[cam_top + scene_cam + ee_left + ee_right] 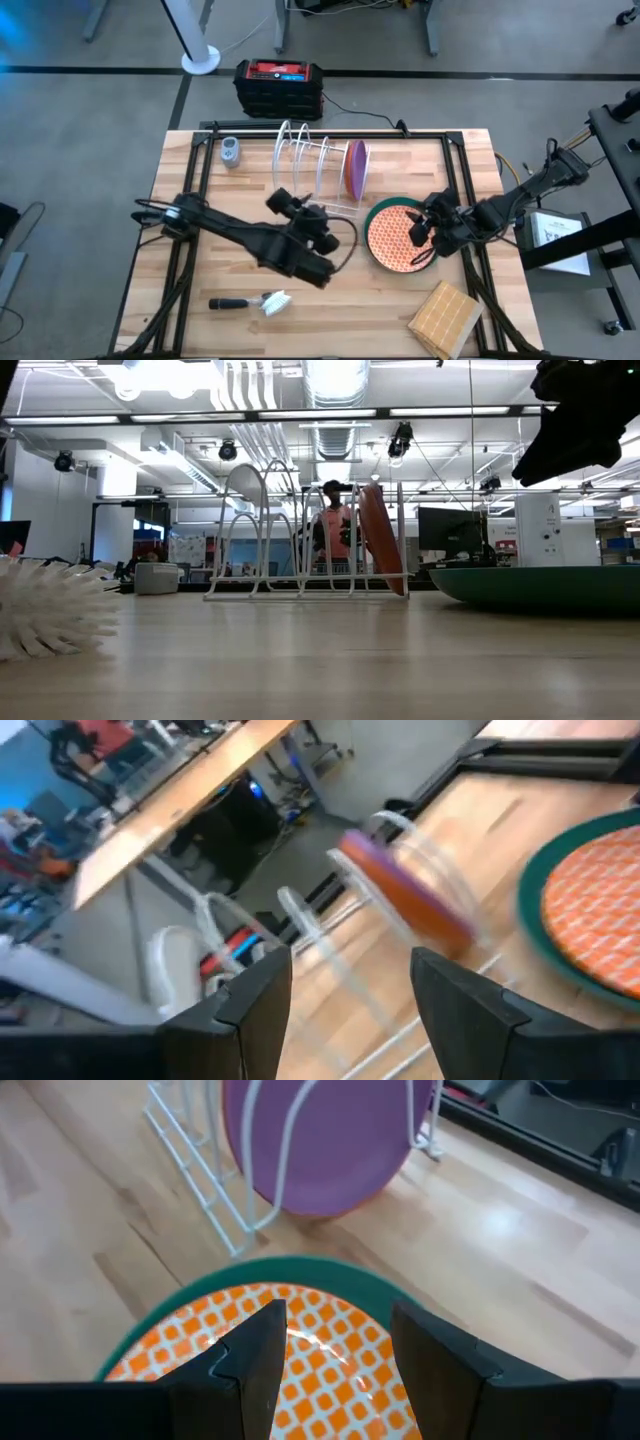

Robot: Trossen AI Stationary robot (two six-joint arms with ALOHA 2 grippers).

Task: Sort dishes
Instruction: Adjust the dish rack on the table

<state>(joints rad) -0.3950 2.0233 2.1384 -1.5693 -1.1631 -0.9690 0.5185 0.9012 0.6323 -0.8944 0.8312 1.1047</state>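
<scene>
A white wire rack (310, 165) stands at the far middle of the table. A purple plate (355, 168) stands on edge in its right-hand slots, with an orange-brown plate (415, 905) close against it. To the right, a larger teal plate (376, 215) lies flat and carries an orange patterned plate (395, 240). My left gripper (350, 970) is open and empty just near-left of the rack (300, 920), pointing at it. My right gripper (335, 1320) is open above the orange patterned plate (300, 1350), clear of it in the low view (585, 415).
A dish brush (262, 302) lies near the front edge, left of centre. A square wooden block (445, 318) sits at the near right corner. A small grey object (231, 152) stands at the far left. A black box (278, 88) sits on the floor beyond the table.
</scene>
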